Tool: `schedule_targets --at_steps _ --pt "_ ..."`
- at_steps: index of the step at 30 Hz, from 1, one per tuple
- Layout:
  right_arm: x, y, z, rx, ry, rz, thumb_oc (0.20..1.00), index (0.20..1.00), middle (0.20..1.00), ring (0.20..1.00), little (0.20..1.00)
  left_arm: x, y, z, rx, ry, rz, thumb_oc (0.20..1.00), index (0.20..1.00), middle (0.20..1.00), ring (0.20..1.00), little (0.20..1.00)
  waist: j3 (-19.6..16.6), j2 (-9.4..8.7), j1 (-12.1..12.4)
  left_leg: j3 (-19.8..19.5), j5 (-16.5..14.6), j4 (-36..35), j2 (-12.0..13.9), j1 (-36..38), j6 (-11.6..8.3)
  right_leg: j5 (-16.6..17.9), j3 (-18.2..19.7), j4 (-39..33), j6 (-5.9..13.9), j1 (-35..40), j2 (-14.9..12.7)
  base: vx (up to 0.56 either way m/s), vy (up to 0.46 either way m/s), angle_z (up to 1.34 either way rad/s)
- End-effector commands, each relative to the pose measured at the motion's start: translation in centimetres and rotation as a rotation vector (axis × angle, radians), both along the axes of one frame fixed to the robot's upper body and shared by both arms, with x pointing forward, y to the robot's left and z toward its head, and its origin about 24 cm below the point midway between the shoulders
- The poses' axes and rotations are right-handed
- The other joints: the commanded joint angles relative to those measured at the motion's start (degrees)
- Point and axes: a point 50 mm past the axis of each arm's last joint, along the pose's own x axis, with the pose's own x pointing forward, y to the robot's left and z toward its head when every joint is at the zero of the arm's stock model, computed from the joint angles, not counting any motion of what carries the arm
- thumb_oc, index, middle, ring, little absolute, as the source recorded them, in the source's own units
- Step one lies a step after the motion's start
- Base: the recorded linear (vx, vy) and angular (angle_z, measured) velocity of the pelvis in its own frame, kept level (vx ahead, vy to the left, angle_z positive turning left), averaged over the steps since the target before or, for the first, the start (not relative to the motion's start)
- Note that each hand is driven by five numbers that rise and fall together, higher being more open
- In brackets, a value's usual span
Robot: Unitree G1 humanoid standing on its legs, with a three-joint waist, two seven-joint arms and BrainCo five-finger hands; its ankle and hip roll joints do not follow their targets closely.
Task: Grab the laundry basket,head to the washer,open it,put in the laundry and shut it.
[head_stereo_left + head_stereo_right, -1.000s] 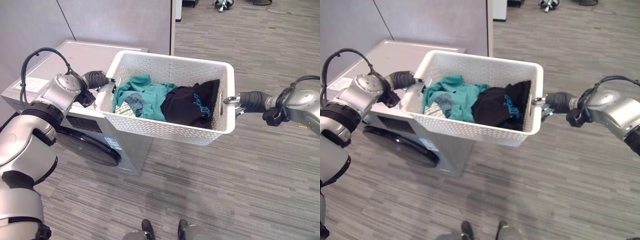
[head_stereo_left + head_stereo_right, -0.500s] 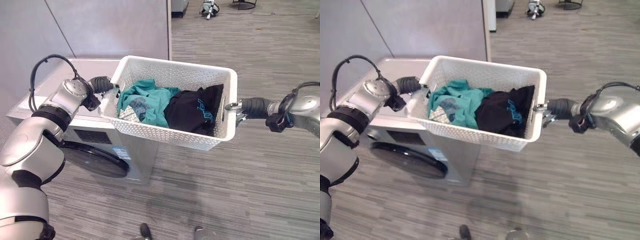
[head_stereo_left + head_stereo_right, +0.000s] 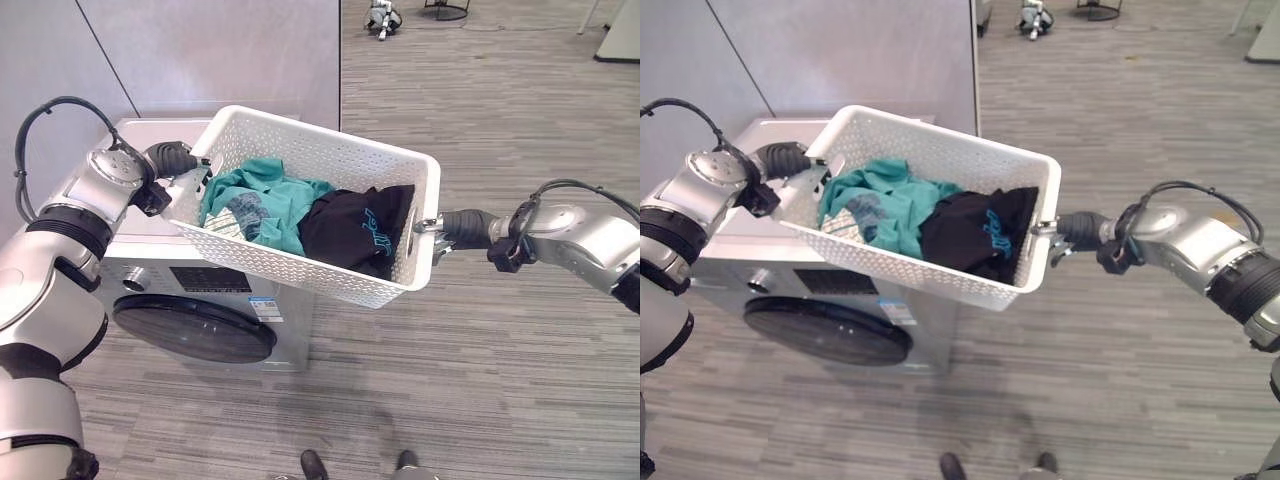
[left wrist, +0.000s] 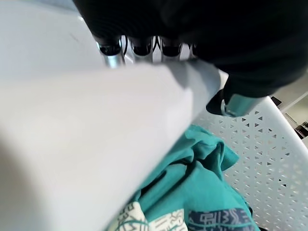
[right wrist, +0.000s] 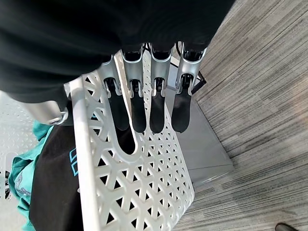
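A white perforated laundry basket [image 3: 330,160] hangs in the air between my two hands, its left end over the top of the washer [image 3: 205,285]. Inside lie a teal garment [image 3: 250,200] and a black one [image 3: 350,225]. My left hand [image 3: 172,160] grips the left end: its fingers [image 4: 110,48] sit under the rim [image 4: 96,120] and the thumb [image 4: 236,103] over it. My right hand [image 3: 455,226] holds the right end, with fingers [image 5: 154,110] down the outer wall [image 5: 144,187] at the handle slot and the thumb [image 5: 43,110] inside the rim. The washer's round dark door [image 3: 195,330] is closed.
A grey partition wall [image 3: 200,50] stands right behind the washer. Grey striped carpet [image 3: 500,380] stretches to the right and front. A wheeled chair base [image 3: 380,15] and a piece of white furniture [image 3: 620,30] stand far back.
The view has swung, so more of the washer's front and door shows. The basket stays held at both ends and now sits further left in the picture.
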Motion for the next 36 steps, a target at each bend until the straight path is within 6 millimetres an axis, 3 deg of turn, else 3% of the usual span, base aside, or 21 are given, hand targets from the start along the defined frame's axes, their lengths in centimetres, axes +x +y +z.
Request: schedule_targets --at_steps 1,7,9,10,12,14,15,19,21,22,23,24,25,27,30,31,32,33,34,35,36 --pt "0.3 1.3 7.7 0.120 -0.241 0.062 0.200 0.200 0.200 0.200 0.200 0.6 -0.6 2.4 -0.093 -0.141 0.025 0.200 0.200 0.200 0.200 0.200 0.2 0.00 -0.4 -2.1 2.7 4.2 -2.1 0.4 -6.06 8.9 1.2 -13.7 -1.47 5.6 8.2 0.04 -0.014 0.35" --pt "-0.1 0.1 10.5 0.131 -0.345 0.036 0.200 0.200 0.200 0.200 0.200 1.3 -2.5 0.4 -0.136 -0.107 -0.005 0.200 0.200 0.200 0.200 0.200 1.7 -1.66 0.4 -8.0 5.6 27.9 3.0 -6.4 -10.58 7.1 1.0 -13.6 -3.68 10.2 7.5 0.10 -0.100 0.43" --pt "-0.3 -0.9 10.7 0.115 -0.359 0.000 0.200 0.200 0.200 0.200 0.200 1.5 -3.4 0.3 -0.140 -0.102 -0.023 0.200 0.200 0.200 0.200 0.200 1.8 -1.91 -0.4 -4.6 6.3 26.0 9.0 -6.5 -11.28 6.0 -0.4 -13.7 -3.18 12.2 6.5 0.12 0.019 0.22" --pt "-0.3 -1.3 10.7 0.108 -0.354 -0.015 0.200 0.200 0.200 0.200 0.200 1.5 -3.3 0.3 -0.131 -0.098 -0.020 0.200 0.200 0.200 0.200 0.200 2.0 -2.22 0.0 -4.5 6.7 22.9 9.7 -7.0 -9.94 5.9 -0.6 -13.8 -3.09 12.8 5.8 0.07 0.107 0.17" --pt "-0.3 -1.2 10.6 0.101 -0.354 -0.013 0.200 0.200 0.200 0.200 0.200 1.4 -2.5 0.3 -0.111 -0.099 0.011 0.200 0.200 0.200 0.200 0.200 0.8 -1.95 0.6 -9.5 8.2 12.1 10.7 -7.2 -9.97 4.8 0.5 -13.6 -2.05 13.6 4.6 0.23 0.245 0.14" --pt "0.2 -0.9 11.3 0.103 -0.385 -0.025 0.200 0.200 0.200 0.200 0.200 1.2 -1.6 0.3 -0.094 -0.101 0.041 0.200 0.200 0.200 0.200 0.200 0.9 -1.17 1.4 -14.9 13.3 6.2 14.4 -7.6 -12.17 3.6 1.9 -12.7 -1.16 15.6 3.1 0.40 0.422 -0.40" --pt "0.7 -0.2 11.4 0.097 -0.392 -0.013 0.200 0.200 0.200 0.200 0.200 0.8 -0.5 0.9 -0.075 -0.109 0.070 0.200 0.200 0.200 0.200 0.200 0.9 -0.69 1.9 -19.0 10.2 8.1 12.8 -6.4 -12.01 3.5 4.2 -11.7 0.01 16.0 1.4 0.32 0.384 -0.56" --pt "0.6 0.2 11.1 0.121 -0.378 0.008 0.200 0.200 0.200 0.200 0.200 0.9 -0.9 0.9 -0.046 -0.114 0.048 0.200 0.200 0.200 0.200 0.200 -0.3 -0.43 1.4 -15.4 6.0 10.7 10.4 -6.1 -10.95 6.0 5.2 -14.0 2.56 17.1 -2.4 0.22 0.346 -0.44" --pt "0.6 0.4 11.3 0.117 -0.380 0.024 0.200 0.200 0.200 0.200 0.200 1.1 -1.5 1.2 -0.025 -0.114 0.021 0.200 0.200 0.200 0.200 0.200 -1.0 -0.52 1.8 -14.3 2.6 13.0 8.2 -6.3 -9.36 9.0 5.6 -14.5 4.23 17.1 -5.9 0.23 0.477 0.06" --pt "0.8 0.9 11.1 0.126 -0.378 0.048 0.200 0.200 0.200 0.200 0.200 1.2 -1.9 1.2 -0.030 -0.115 0.004 0.200 0.200 0.200 0.200 0.200 -1.2 -0.71 2.1 -12.0 -0.2 14.9 5.4 -6.3 -7.62 16.0 5.5 -14.1 6.00 16.0 -10.1 0.18 0.419 -0.30" --pt "0.8 0.9 11.1 0.126 -0.378 0.048 0.200 0.200 0.200 0.200 0.200 1.2 -1.9 1.2 -0.030 -0.115 0.004 0.200 0.200 0.200 0.200 0.200 -1.4 -0.75 2.1 -11.9 -0.1 14.8 5.3 -6.4 -7.60 16.0 5.5 -14.1 6.01 15.8 -10.2 0.24 0.723 -0.76" --pt "1.3 2.3 11.0 0.110 -0.383 0.079 0.200 0.200 0.200 0.200 0.200 1.2 -2.3 1.5 -0.064 -0.132 -0.010 0.200 0.200 0.200 0.200 0.200 -1.6 0.25 3.4 -8.3 -1.2 12.9 3.0 -4.3 -6.32 23.4 1.7 -12.4 7.21 12.9 -14.3 0.11 0.412 -0.76" --pt "1.3 2.3 11.0 0.110 -0.383 0.079 0.200 0.200 0.200 0.200 0.200 1.2 -2.3 1.5 -0.064 -0.132 -0.010 0.200 0.200 0.200 0.200 0.200 -1.7 0.21 3.4 -8.2 -1.0 12.7 2.9 -4.4 -6.29 23.4 1.7 -12.4 7.22 12.8 -14.4 0.14 0.562 -1.01" --pt "1.9 3.8 11.2 0.143 -0.409 0.102 0.200 0.200 0.200 0.200 0.200 1.1 -1.9 1.4 -0.079 -0.135 0.004 0.200 0.200 0.200 0.200 0.200 -1.5 0.90 4.8 -4.9 -0.5 10.2 1.7 -2.5 -6.51 25.9 -9.0 -11.6 8.03 12.0 -15.8 0.06 0.335 -0.75" --pt "2.4 3.9 10.6 0.142 -0.391 0.081 0.200 0.200 0.200 0.200 0.200 1.2 -2.0 1.9 -0.075 -0.147 0.001 0.200 0.200 0.200 0.200 0.200 -1.7 1.48 3.3 -5.4 1.8 5.6 -0.5 0.4 -5.95 19.4 -2.4 -10.0 6.13 9.6 -7.7 0.10 0.289 -0.49" --pt "2.4 3.9 10.6 0.142 -0.391 0.082 0.200 0.200 0.200 0.200 0.200 1.2 -2.0 1.9 -0.075 -0.148 0.001 0.200 0.200 0.200 0.200 0.200 -1.6 1.49 3.3 -5.3 1.8 5.5 -0.6 0.5 -5.97 19.4 -2.4 -9.9 6.12 9.7 -7.7 0.10 0.251 0.04" --pt "2.5 4.6 10.4 0.152 -0.378 0.100 0.200 0.200 0.200 0.200 0.200 1.1 -1.7 2.1 -0.065 -0.149 0.013 0.200 0.200 0.200 0.200 0.200 -1.7 1.92 3.1 -5.1 2.9 3.6 -1.0 1.4 -6.00 13.5 -3.3 -9.0 4.05 9.5 -2.3 0.05 0.154 0.11" --pt "2.5 4.6 10.4 0.151 -0.378 0.100 0.200 0.200 0.200 0.200 0.200 1.1 -1.7 2.1 -0.065 -0.149 0.013 0.200 0.200 0.200 0.200 0.200 -1.7 1.91 3.1 -5.1 2.9 3.5 -1.0 1.5 -6.01 13.5 -3.3 -8.9 4.04 9.5 -2.3 0.08 0.246 -0.03" --pt "2.6 4.6 10.2 0.161 -0.376 0.095 0.200 0.200 0.200 0.200 0.200 1.0 -1.5 2.6 -0.050 -0.164 0.017 0.200 0.200 0.200 0.200 0.200 -1.5 1.48 2.4 -6.2 4.7 2.5 -2.1 1.6 -6.39 9.3 -0.2 -8.0 1.62 7.5 4.4 0.04 0.129 0.13" --pt "2.5 4.7 10.4 0.163 -0.380 0.102 0.200 0.200 0.200 0.200 0.200 0.9 -1.2 2.7 -0.056 -0.167 0.027 0.200 0.200 0.200 0.200 0.200 -1.2 0.88 1.9 -6.8 5.0 2.0 -3.0 2.0 -6.50 8.4 0.5 -8.0 0.68 7.0 7.3 0.04 0.129 0.40" --pt "2.5 4.7 10.4 0.163 -0.380 0.102 0.200 0.200 0.200 0.200 0.200 0.9 -1.2 2.7 -0.056 -0.167 0.027 0.200 0.200 0.200 0.200 0.200 -1.3 0.89 1.9 -6.8 5.0 2.0 -2.9 1.8 -6.50 8.5 0.5 -8.1 0.64 6.8 7.3 0.05 0.092 0.61"
